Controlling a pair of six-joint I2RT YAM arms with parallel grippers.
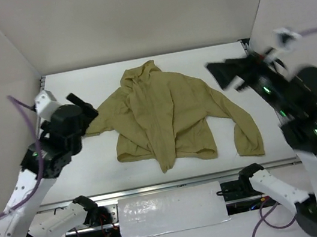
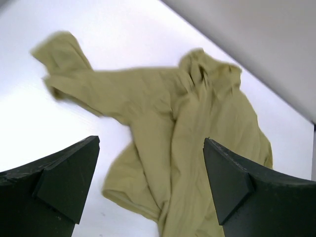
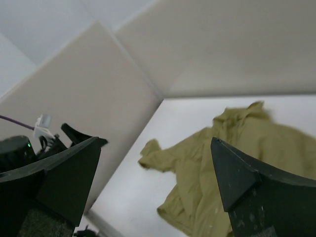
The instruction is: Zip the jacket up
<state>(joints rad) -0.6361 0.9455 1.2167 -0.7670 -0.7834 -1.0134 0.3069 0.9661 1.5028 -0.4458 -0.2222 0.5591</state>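
Note:
The olive-tan hooded jacket (image 1: pixel 170 116) lies crumpled on the white table, hood toward the back and front panels folded over each other. Its zipper is not discernible. One sleeve reaches left and the other bends down at the right (image 1: pixel 247 134). My left gripper (image 1: pixel 87 109) hovers open above the left sleeve's end, touching nothing. In the left wrist view the jacket (image 2: pixel 163 103) lies below the open, empty gripper (image 2: pixel 151 140). My right gripper (image 1: pixel 217 77) is raised, open and empty, above the jacket's right shoulder. The right wrist view shows the jacket (image 3: pixel 237 143) beyond the gripper (image 3: pixel 157 140).
Beige panel walls (image 1: pixel 129 14) enclose the table on the left, back and right. A metal rail (image 1: pixel 169 185) runs along the front edge, with a white crinkled sheet (image 1: pixel 171 210) below it. My left arm (image 3: pixel 19 148) shows in the right wrist view by the left wall.

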